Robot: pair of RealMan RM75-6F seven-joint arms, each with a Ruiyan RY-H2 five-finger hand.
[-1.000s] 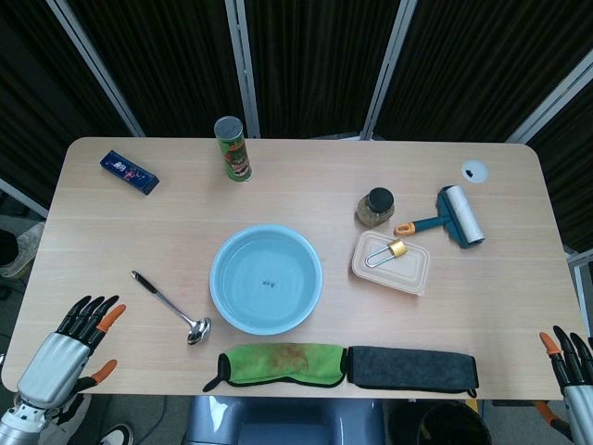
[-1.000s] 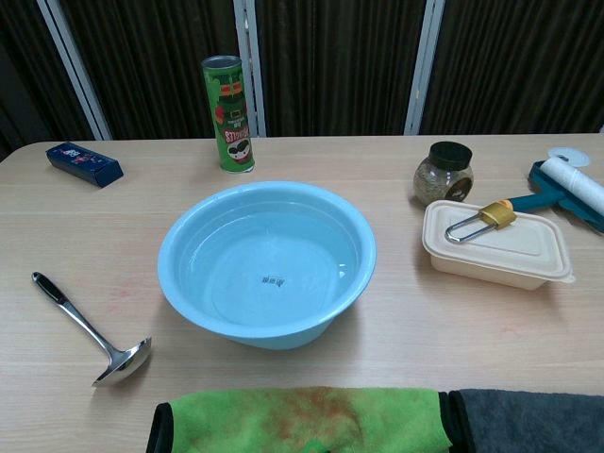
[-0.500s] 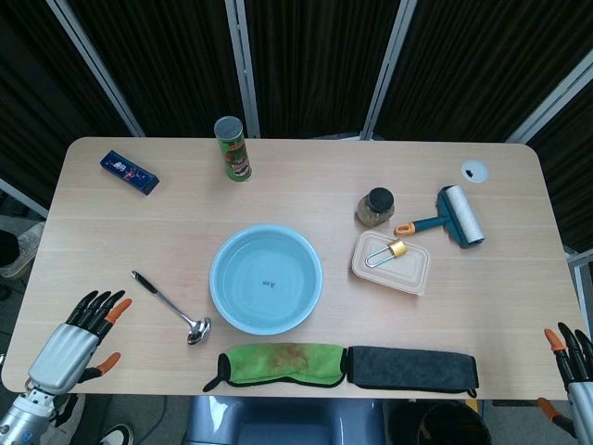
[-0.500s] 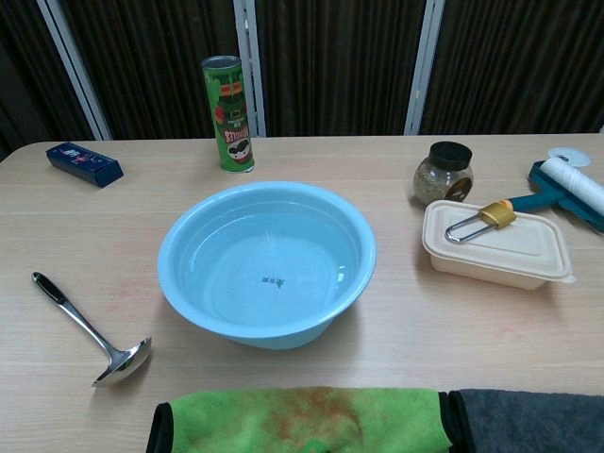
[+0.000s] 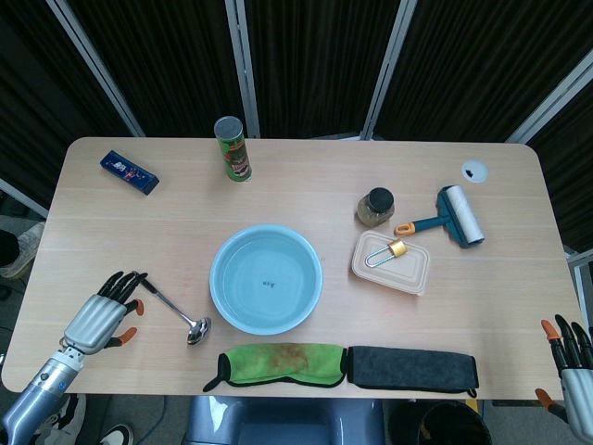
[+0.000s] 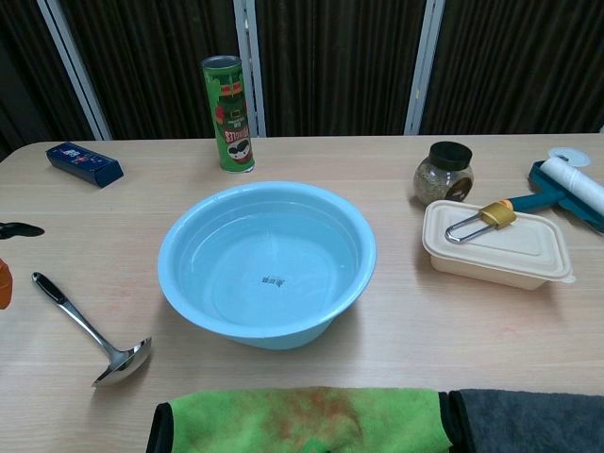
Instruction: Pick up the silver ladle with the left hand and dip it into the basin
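The silver ladle (image 5: 171, 308) (image 6: 90, 330) lies flat on the table, left of the light blue basin (image 5: 266, 280) (image 6: 267, 264), which holds water. Its black-tipped handle points to the far left and its bowl sits near the front. My left hand (image 5: 100, 317) hovers open just left of the handle's end, fingers spread and pointing toward it; only its fingertips (image 6: 11, 229) show at the chest view's left edge. My right hand (image 5: 573, 353) is open at the table's front right corner, far from the ladle.
A green towel (image 5: 283, 362) and a dark grey towel (image 5: 413, 367) lie along the front edge. A green chip can (image 5: 233, 148) and blue box (image 5: 129, 171) stand at the back left. A jar (image 5: 374, 207), lidded container with padlock (image 5: 390, 261) and lint roller (image 5: 451, 218) sit right.
My left hand has moved down and to the right from the table's front left corner, ending close to the ladle's handle end. The right hand has shifted slightly at the right edge.
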